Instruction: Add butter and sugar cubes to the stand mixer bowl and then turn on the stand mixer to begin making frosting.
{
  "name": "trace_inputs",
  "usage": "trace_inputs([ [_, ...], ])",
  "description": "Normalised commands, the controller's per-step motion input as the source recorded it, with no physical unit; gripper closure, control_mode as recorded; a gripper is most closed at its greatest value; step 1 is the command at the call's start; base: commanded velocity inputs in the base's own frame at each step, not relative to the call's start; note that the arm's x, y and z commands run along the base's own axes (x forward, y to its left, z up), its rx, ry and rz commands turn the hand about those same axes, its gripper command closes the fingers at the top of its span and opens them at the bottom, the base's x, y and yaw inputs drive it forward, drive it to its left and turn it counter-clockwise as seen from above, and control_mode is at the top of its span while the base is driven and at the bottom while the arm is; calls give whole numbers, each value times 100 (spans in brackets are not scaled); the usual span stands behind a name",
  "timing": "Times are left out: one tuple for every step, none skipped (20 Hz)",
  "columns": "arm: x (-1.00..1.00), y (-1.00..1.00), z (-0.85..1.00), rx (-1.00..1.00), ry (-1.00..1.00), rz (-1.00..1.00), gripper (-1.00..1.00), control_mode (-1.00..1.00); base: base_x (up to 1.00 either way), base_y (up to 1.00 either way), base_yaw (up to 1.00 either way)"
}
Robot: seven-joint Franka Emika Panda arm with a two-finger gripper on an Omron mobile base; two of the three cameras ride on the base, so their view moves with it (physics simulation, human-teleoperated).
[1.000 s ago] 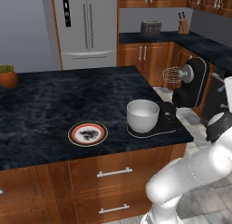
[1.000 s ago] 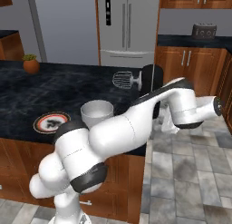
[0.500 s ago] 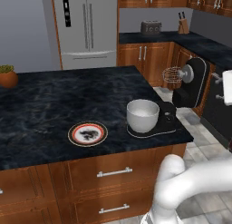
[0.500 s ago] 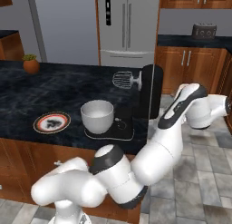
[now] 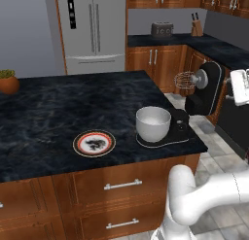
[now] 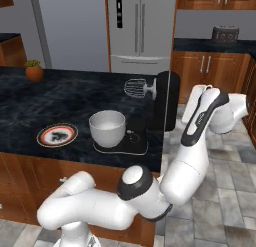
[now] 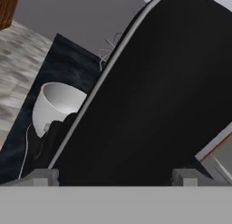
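The gripper [image 7: 114, 177] stands spread wide. Its two finger tips sit far apart at the bottom of the hand view, with nothing pinched between them. Straight ahead of it, close up, is the black stand mixer [image 7: 158, 91]. The mixer's bulky head crosses the hand view as a slanted mass, its long edge running from lower left to upper right.

In the left base view the white hand hangs at the right edge of the frame, just beside the back of the stand mixer [image 5: 205, 88] and apart from it. The head is tipped back, and the wire whisk [image 5: 184, 82] points toward the frame's left, above and to the right of the stand mixer bowl [image 5: 153, 122].

The coming move turns on that layout. The bowl lies on the other side of the mixer from the gripper, showing in the hand view as a pale cup at middle left [image 7: 56, 105], past the head's edge. To reach it, or anything further left, I judge the arm must come round or over the head.

Further left on the dark counter [image 5: 48, 108] lies the red-rimmed plate [image 5: 94, 143], well apart from the gripper. No butter or sugar cubes can be seen on it. The bowl's inside looks plain white, but whether the adding step is done I can't tell.
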Motion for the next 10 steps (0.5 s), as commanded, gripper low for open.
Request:
trace_inputs([
  [0,70,6,2,1,0,-100,-100,0,0,0],
  [0,81,2,1,2,0,-100,-100,0,0,0],
  [-11,85,4,1,3,0,-100,-100,0,0,0],
  [-31,89,0,0,4,0,-100,-100,0,0,0],
  [-39,89,1,1,3,0,-100,-100,0,0,0],
  [-36,89,0,1,2,0,-100,-100,0,0,0],
  [-33,91,0,1,2,0,-100,-100,0,0,0],
  [-34,94,0,0,2,0,-100,-100,0,0,0],
  [-41,98,1,0,0,0,-100,-100,0,0,0],
  [-44,100,1,0,0,0,-100,-100,0,0,0],
])
